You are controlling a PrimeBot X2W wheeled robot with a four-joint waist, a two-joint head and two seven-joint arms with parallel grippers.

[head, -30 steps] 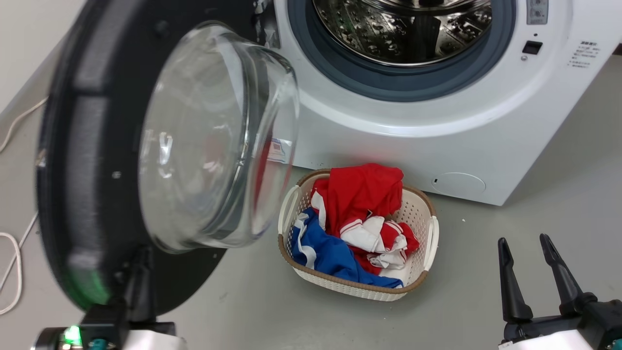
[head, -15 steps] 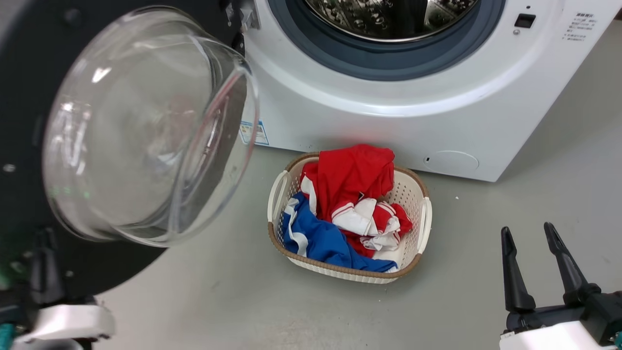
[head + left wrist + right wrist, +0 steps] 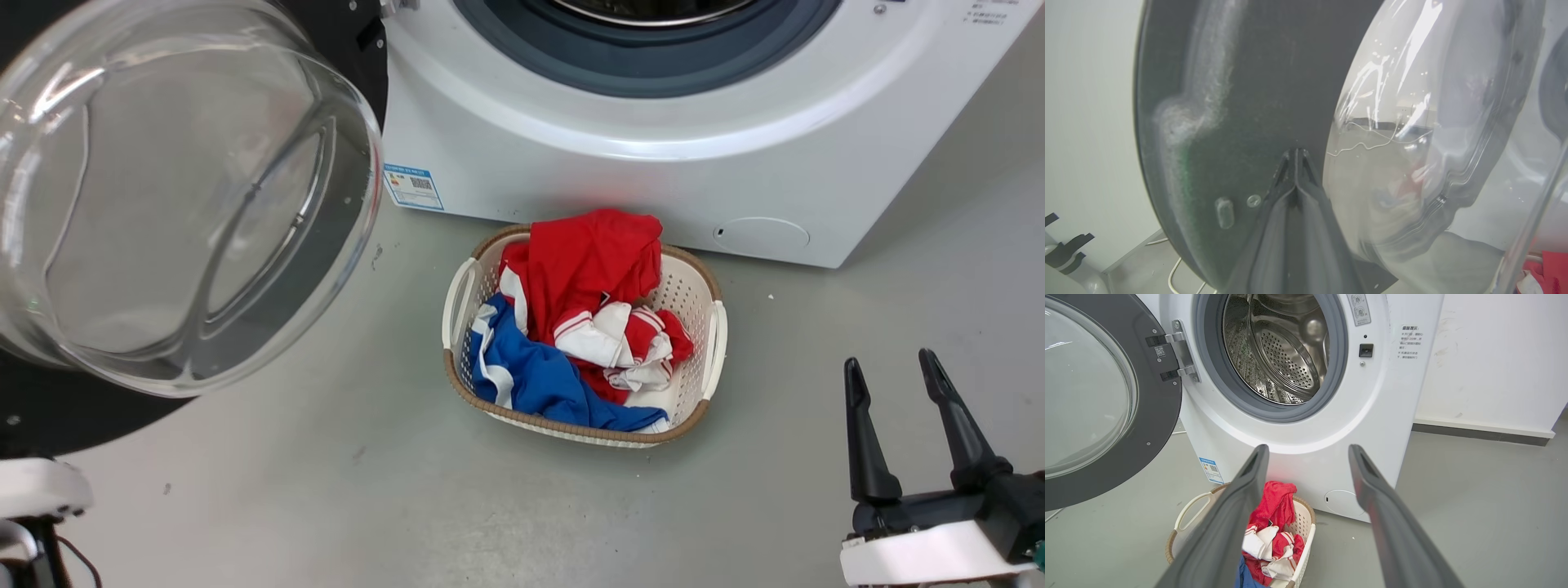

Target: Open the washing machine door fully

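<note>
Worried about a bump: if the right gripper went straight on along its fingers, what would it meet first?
Probably the washing machine: the right gripper points at its white front, just below the grey gasket. The laundry basket looks below that line, but depth is unclear.

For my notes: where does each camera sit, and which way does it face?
Head view: from the head, down at the laundry basket and washing machine door; right gripper lower right.
Left wrist view: along the shut left gripper, at the door's black face.
Right wrist view: between open fingers, towards the steel drum.
Head and right wrist views share the basket.
</note>
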